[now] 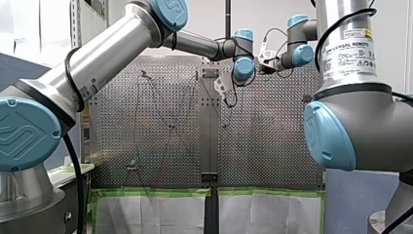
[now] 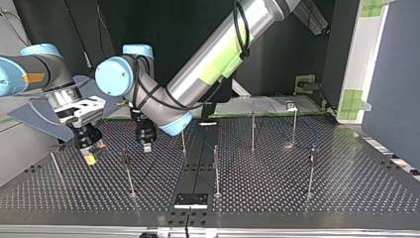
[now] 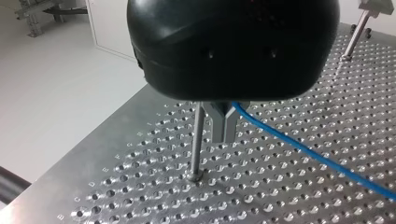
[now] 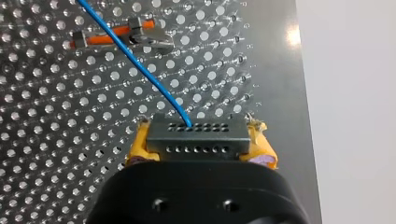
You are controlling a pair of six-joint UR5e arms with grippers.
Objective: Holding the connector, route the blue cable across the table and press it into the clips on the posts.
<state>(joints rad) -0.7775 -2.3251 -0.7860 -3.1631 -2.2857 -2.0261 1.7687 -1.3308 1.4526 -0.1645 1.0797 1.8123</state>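
Across the top view from its left: my right pincer (image 2: 89,156) hangs low over the desk (image 2: 346,188), near that view's left edge. In the right wrist view its yellow pads (image 4: 140,147) are pinching the grey connector (image 4: 196,138) by its two ends. The blue cable (image 4: 140,60) leaves the connector's face and runs ahead over the perforated plate. There it crosses an orange-and-metal clip (image 4: 116,36), but I cannot tell whether it is seated in that clip.

Next along stands my left pincer (image 2: 146,147), pointing down at the plate close to my right one. In the left wrist view it sits just beside a thin post (image 3: 196,144), and the cable slants away from it across the holes. I cannot tell whether it is pinching the cable or only standing against it.

Further right, the other posts (image 2: 253,131) stand well apart with no cable on them that I can make out, so most of the routing looks undone.

To do this step well, I would judge that the right pincer should keep a square hold on the connector. The line should stay lightly taut and be brought level with the clip's mouth before pressing. A slack cable would likely slip past the clip, and a hard pull could bend the thin post.
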